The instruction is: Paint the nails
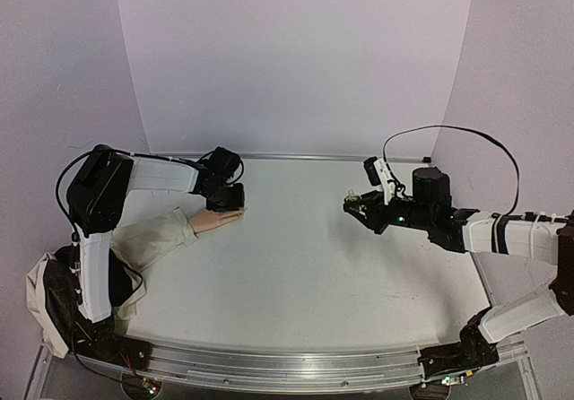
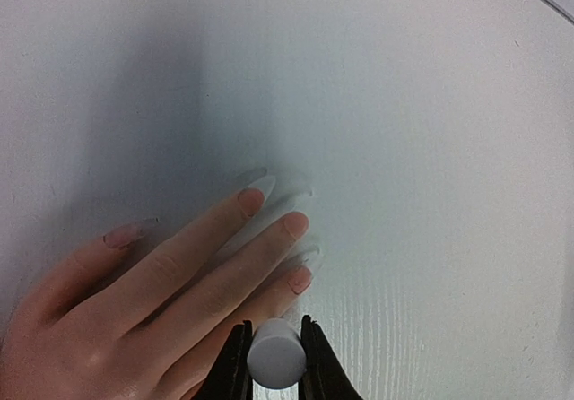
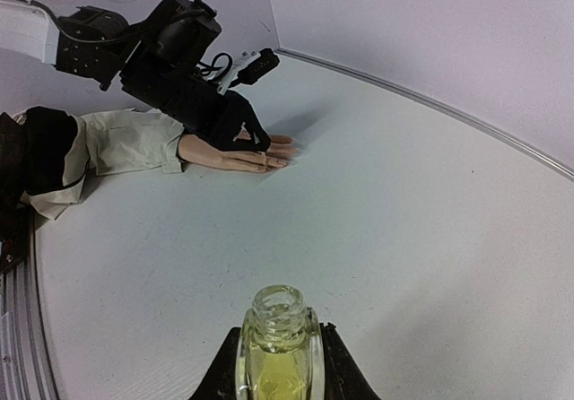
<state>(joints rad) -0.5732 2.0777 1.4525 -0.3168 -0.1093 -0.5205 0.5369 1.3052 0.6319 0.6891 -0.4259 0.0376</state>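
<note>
Left gripper [image 2: 275,330] pinches the cap [image 2: 276,360] over the nails [image 2: 300,280] to paint; right gripper [image 3: 278,357] clamps the bottle [image 3: 277,342] upright for dipping.

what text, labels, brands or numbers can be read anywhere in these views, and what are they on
None can be read in any view.
bottle: bare glass on the side shown, no label.
white cap: blank.
mannequin hand and sleeve: no print.
left arm and right arm: no legible marking; anything there is too small to read.
</note>
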